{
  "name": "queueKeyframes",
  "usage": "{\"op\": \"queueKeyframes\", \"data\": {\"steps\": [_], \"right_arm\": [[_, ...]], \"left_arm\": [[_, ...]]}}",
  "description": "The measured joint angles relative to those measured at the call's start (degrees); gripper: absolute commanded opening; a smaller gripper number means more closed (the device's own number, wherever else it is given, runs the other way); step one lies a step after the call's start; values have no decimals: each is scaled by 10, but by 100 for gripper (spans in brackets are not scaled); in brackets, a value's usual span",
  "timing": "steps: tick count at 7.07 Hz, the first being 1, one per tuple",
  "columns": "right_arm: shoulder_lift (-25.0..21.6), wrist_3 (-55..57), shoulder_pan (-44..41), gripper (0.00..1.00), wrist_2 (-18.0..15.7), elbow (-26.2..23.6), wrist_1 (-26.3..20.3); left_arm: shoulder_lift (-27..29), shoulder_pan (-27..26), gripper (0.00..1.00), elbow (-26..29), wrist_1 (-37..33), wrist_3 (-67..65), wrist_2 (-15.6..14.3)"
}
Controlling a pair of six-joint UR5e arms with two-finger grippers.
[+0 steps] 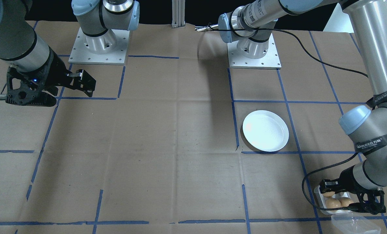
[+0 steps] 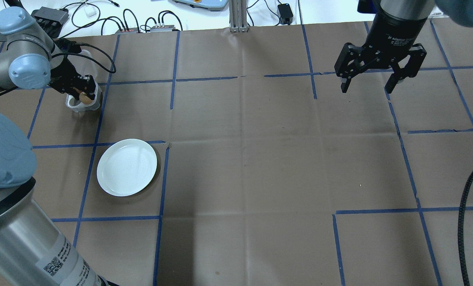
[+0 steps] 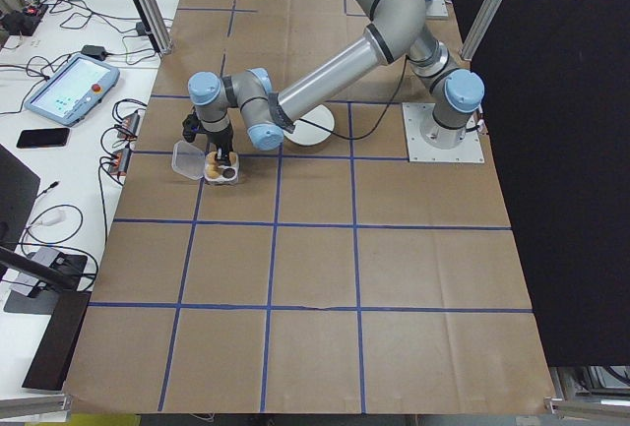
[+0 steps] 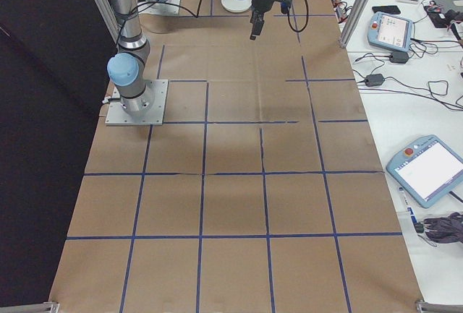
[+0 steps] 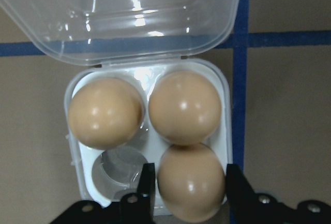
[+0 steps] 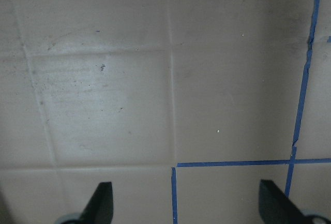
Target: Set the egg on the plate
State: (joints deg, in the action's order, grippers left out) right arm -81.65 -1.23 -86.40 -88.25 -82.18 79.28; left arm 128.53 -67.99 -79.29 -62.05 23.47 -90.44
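While left gripper (image 5: 186,195) brackets near egg (image 5: 190,182) in tray (image 5: 75,154), fingers alongside, unclear whether gripping: lifting pending; plate (image 2: 127,167) bare, well apart; right gripper (image 2: 379,77) idling wide.

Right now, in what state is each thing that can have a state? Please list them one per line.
egg tray: lid open, three eggs inside, one cup empty.
clear lid: folded back, lying beside the tray.
egg: in its cup, between the left gripper's fingers.
plate: empty, flat on the table.
left gripper: fingers on both sides of the egg; contact unclear.
right gripper: open, empty, above the table.
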Motion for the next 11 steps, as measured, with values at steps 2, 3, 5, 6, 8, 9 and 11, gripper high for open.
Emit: {"op": "queueKeyframes", "data": {"steps": [2,3,5,6,8,9,11], "right_arm": [[0,0,0,100,0,0,0],[0,0,0,100,0,0,0],[0,0,0,100,0,0,0],[0,0,0,100,0,0,0],[0,0,0,100,0,0,0],[0,0,0,100,0,0,0],[0,0,0,100,0,0,0]], "left_arm": [[-7,-1,24,1,-5,0,-1],[-15,-2,24,1,-12,0,-1],[-55,-3,24,-3,-54,0,-3],[-82,-4,24,-10,-76,-4,-5],[-131,-20,24,-37,-107,-46,-6],[-155,-47,24,-62,-114,-83,-6],[-189,-95,24,-137,-116,-145,-6]]}}
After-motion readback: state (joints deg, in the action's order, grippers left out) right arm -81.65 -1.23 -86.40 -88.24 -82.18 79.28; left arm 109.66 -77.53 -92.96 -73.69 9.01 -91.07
